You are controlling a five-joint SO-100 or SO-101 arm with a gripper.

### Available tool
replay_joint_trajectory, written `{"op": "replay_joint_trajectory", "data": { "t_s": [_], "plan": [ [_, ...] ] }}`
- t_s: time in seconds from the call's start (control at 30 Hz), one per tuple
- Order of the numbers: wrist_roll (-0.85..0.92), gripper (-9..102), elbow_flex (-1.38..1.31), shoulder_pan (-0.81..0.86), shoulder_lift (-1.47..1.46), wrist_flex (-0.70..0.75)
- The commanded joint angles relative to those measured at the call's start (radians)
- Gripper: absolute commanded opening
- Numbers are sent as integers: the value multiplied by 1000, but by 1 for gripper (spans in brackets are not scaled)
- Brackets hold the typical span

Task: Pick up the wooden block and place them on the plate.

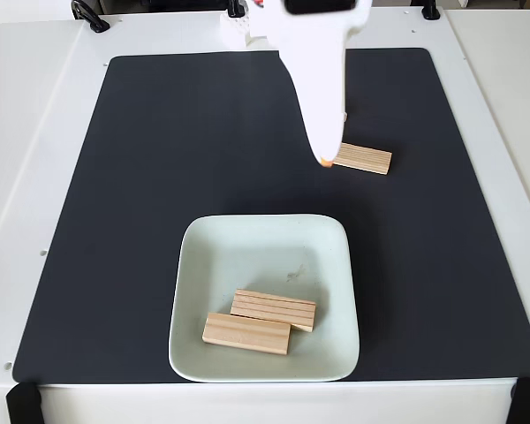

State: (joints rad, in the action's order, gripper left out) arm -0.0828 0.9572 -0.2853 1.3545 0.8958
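In the fixed view, one wooden block (pixel 367 160) lies flat on the black mat, right of centre. My white gripper (pixel 325 160) reaches down from the top edge, and its orange-tipped end sits over the block's left end. The fingers are seen edge-on, so their gap is not visible. The pale mint square plate (pixel 247 243) rests at the mat's front centre. It holds two more wooden blocks: one (pixel 274 309) near its middle and another (pixel 246 333) just in front, touching it.
The black mat (pixel 159 177) covers most of a white table (pixel 35 132). Black clamps (pixel 90 16) sit at the table's far edge and front corners (pixel 24 402). The table's front edge runs just below the plate.
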Motion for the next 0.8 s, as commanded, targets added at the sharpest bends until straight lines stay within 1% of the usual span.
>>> {"op": "replay_joint_trajectory", "data": {
  "t_s": [0.0, 0.23, 0.27, 0.4, 0.47, 0.53, 0.67, 0.77],
  "plan": [
    [-6, -1, 232, -29, 270, -3],
    [12, -1, 805, -84, 713, -2],
    [29, -1, 870, -91, 762, -2],
    [189, -1, 1101, -152, 902, 8],
    [296, 0, 1177, -181, 946, 57],
    [454, 0, 1227, -218, 969, 137],
    [767, 0, 1220, -256, 951, 304],
    [1014, 0, 1161, -264, 881, 393]
  ]
}}
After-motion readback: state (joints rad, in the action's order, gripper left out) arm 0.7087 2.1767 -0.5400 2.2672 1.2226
